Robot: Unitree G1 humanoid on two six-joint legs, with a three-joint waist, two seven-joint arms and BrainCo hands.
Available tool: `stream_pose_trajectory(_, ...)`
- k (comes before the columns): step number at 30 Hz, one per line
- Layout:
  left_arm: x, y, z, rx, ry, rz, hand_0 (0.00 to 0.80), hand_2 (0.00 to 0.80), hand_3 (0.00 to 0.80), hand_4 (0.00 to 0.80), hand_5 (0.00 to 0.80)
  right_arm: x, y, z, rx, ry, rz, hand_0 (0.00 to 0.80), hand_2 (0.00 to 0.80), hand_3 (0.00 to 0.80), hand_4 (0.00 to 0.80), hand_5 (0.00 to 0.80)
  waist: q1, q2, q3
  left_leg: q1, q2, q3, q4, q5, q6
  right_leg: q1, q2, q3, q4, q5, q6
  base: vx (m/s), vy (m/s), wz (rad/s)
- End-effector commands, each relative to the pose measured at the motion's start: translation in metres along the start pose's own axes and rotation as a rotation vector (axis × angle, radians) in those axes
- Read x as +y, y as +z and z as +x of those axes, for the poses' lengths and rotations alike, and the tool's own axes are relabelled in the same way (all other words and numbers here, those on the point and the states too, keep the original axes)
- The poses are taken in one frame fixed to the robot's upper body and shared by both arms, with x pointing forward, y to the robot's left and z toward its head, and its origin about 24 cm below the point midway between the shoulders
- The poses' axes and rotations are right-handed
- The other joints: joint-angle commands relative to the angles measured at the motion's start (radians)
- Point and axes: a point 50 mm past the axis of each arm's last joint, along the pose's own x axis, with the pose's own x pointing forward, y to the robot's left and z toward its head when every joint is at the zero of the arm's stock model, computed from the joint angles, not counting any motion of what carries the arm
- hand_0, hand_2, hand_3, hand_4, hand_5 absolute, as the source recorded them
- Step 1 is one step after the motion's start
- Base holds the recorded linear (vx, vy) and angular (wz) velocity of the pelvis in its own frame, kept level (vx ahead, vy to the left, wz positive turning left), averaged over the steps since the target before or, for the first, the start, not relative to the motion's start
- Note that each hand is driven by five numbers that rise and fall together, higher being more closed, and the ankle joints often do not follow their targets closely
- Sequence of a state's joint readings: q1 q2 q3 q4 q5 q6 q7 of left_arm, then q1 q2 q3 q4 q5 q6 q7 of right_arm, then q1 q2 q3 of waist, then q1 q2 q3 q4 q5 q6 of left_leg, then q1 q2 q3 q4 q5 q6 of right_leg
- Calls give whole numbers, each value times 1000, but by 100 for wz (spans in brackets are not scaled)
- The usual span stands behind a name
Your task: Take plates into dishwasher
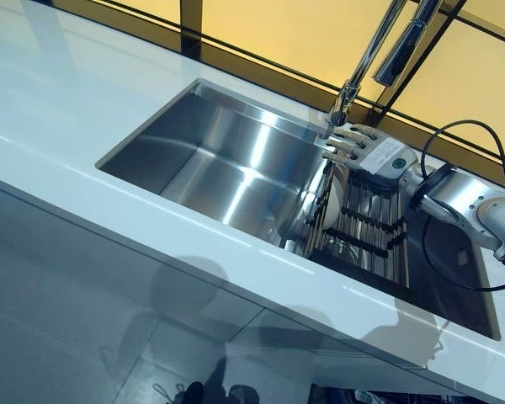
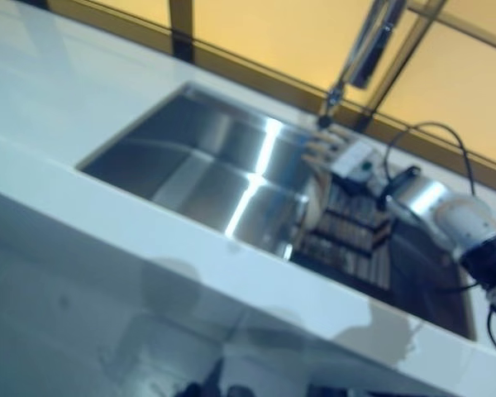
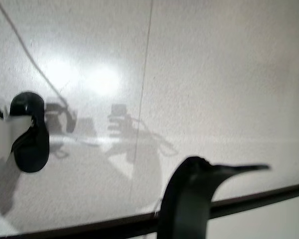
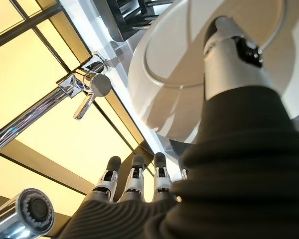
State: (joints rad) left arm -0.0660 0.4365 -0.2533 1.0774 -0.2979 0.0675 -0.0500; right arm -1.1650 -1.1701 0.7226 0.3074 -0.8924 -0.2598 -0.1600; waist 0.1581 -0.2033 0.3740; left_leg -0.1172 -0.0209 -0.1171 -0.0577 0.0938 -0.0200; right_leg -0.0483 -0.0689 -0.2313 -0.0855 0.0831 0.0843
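Right hand over the sink rack, thumb and fingers open at upright white plate

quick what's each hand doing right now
Left hand: not in view.
Right hand: at the white plate standing in the rack, thumb on its face, fingers straight behind the rim; it is open, not gripping.
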Motion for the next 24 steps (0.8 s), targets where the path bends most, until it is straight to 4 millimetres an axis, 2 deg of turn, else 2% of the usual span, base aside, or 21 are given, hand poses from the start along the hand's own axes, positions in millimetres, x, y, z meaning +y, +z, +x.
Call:
stream_pose_trajectory(1,7,4,-1,-39,9,-14,0,0,0,0,0,-20,-18,5,47,-39,-79,0,0,0,0,0,18,13,9,21,-17,48,-26,-78,43,-22,15,-14,30,2,47,0,0,0)
stream_pose_trajectory(24,2,15,-1,-102,-3,-49,0,0,0,0,0,-20,-13,7,32,-12,-146,0,0,0,0,0,20,29,61,-7,-18,49,-21,-69,43,-46,13,-19,39,-2,40,0,0,0)
